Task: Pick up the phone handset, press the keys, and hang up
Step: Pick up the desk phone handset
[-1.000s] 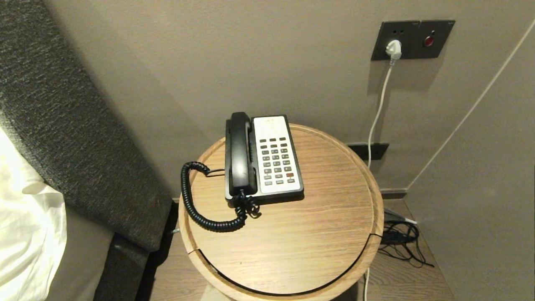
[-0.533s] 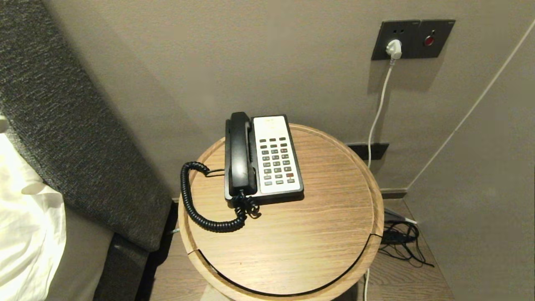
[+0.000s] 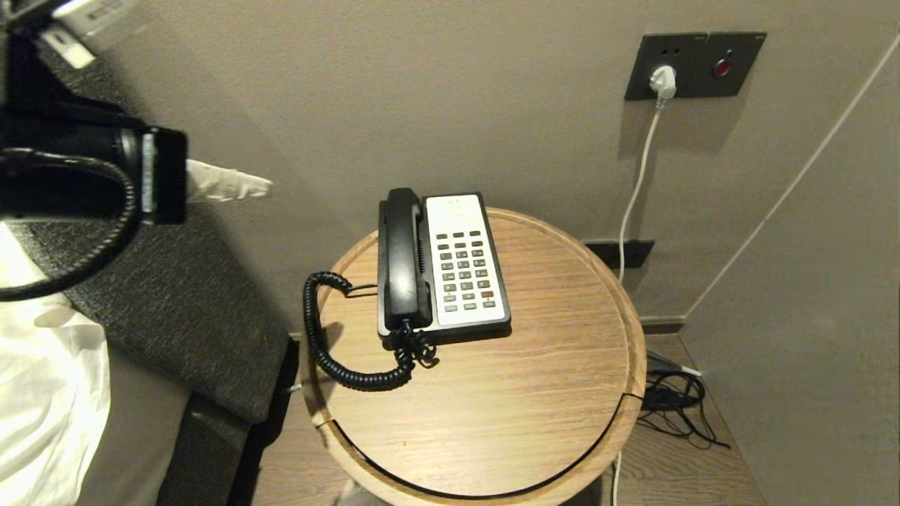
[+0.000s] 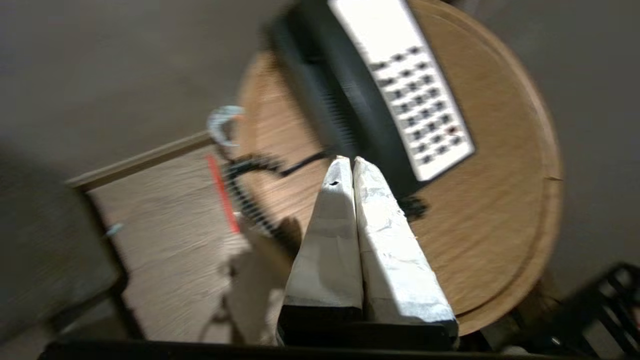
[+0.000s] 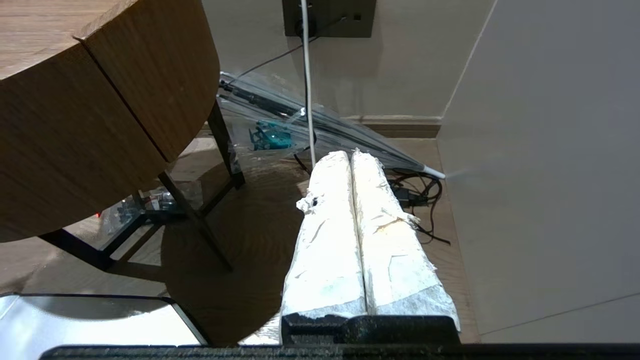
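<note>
**Left arm up, handset still cradled**

At the far left of the head view, the left gripper (image 3: pixel 264 187) hangs high over the dark headboard (image 3: pixel 162 309), well apart from the phone. Its white-wrapped fingers (image 4: pixel 367 220) are pressed together along their whole length and hold nothing. To lift the receiver well, I judge they should spread before descending, then come down across the middle of the grip, clear of the coiled cord (image 3: pixel 330 351) that loops off the tabletop edge on the left.

The phone handset (image 3: pixel 403 256) lies in the cradle on the left side of the phone base (image 3: pixel 464 260), cord end toward the robot. The keypad (image 3: pixel 465 270) sits just beside it on the right, so a straight, upward lift should avoid dragging the base across the round wooden tabletop (image 3: pixel 506 393).

There are no containers on the tabletop; the cradle alone holds anything, and it holds the handset.

The right gripper (image 5: pixel 351 156) is parked low beside the table, over the floor and its cables (image 5: pixel 420 195), fingers together and empty.
</note>
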